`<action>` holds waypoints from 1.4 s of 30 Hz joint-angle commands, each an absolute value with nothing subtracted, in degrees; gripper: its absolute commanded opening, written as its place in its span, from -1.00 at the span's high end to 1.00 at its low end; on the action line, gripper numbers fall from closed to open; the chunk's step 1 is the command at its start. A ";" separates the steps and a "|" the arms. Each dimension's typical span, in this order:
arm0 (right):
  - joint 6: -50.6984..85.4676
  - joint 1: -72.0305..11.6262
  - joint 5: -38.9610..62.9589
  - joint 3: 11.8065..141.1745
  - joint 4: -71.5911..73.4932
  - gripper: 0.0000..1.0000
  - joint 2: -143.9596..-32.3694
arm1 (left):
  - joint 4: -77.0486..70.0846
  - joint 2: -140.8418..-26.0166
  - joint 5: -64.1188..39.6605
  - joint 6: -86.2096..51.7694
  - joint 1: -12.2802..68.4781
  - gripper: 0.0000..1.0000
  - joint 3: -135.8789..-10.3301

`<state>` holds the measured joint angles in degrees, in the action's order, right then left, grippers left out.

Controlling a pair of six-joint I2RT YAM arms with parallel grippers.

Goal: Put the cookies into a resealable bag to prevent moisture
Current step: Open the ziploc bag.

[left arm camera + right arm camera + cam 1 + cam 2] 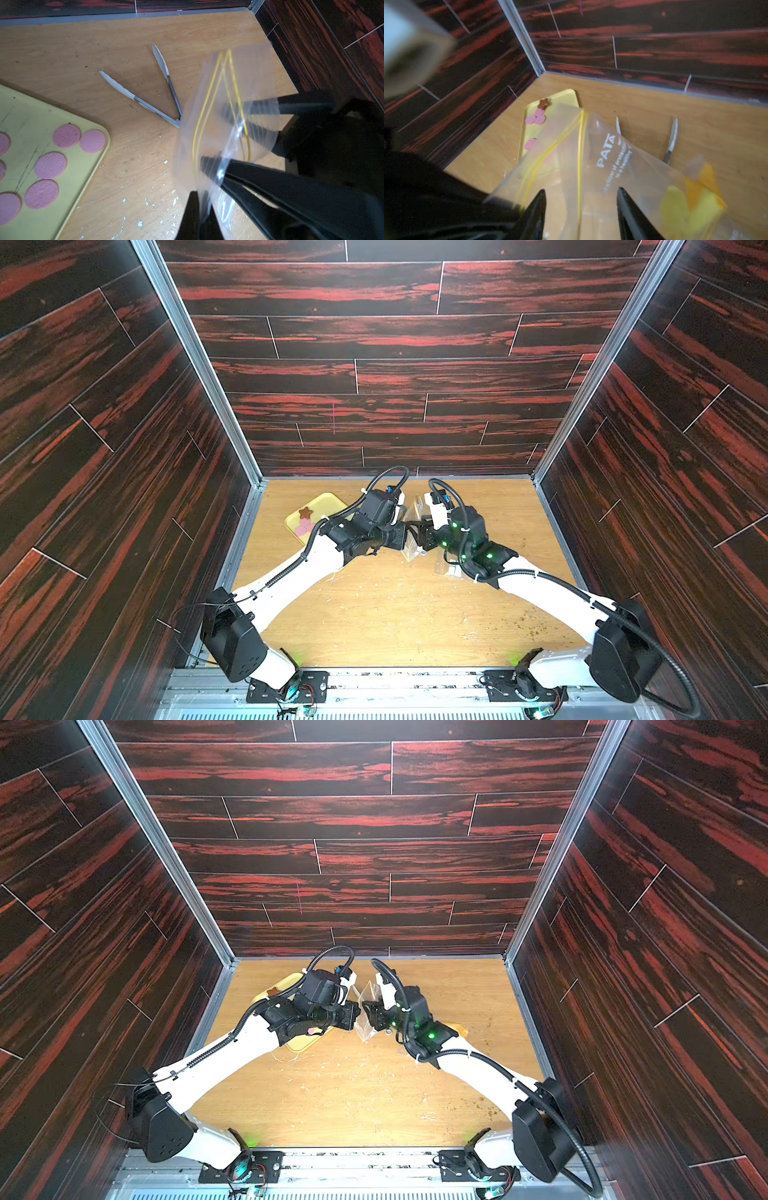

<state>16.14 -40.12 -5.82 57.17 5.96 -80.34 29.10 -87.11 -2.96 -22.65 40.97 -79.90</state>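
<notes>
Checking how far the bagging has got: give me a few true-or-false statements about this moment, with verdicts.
1. The pink cookies lie on the tray. True.
2. The brown star is inside the bag. False: it lies on the tray.
3. The left gripper is shut on the bag. True.
4. The right gripper holds the tongs. False: its jaws stand open at the bag; the tongs lie on the table, untouched.

Wooden table [374, 614]: yellow tray [328, 502], tongs [128, 94].
</notes>
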 commanded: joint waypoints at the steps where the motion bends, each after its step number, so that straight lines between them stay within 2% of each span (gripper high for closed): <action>1: 19.77 -41.51 -10.93 61.22 0.58 -0.11 -82.34 | 29.12 -86.79 -1.04 -21.96 41.48 1.00 -80.78; 7: 23.67 -42.25 -19.47 65.76 -7.34 -0.11 -84.27 | 27.75 -86.75 3.57 -21.26 43.29 1.00 -80.33; 13: 24.43 -42.97 -23.93 64.52 -11.84 0.04 -80.13 | 30.33 -86.80 20.12 -20.03 43.73 1.00 -79.40; 17: 24.72 -42.96 -25.20 64.23 -16.34 0.09 -79.90 | 28.16 -85.90 18.94 -19.35 43.65 1.00 -79.13; 23: 27.19 -43.25 -18.86 63.67 -16.11 0.13 -79.40 | 27.54 -86.04 16.68 -20.22 43.77 1.00 -79.02; 32: 32.74 -44.12 -12.63 61.89 -6.78 0.12 -81.18 | 24.17 -84.99 10.83 -23.49 43.86 1.00 -77.70; 35: 33.48 -44.18 -12.84 63.16 -7.09 0.24 -82.62 | 23.44 -84.84 9.63 -24.38 43.86 1.00 -77.37; 39: 34.18 -44.25 -14.27 62.65 -8.38 0.68 -82.53 | 23.20 -84.29 11.58 -24.69 43.88 1.00 -76.86; 42: 33.77 -44.88 -16.38 62.14 -10.65 0.79 -81.09 | 23.76 -84.17 15.78 -23.86 43.86 1.00 -76.51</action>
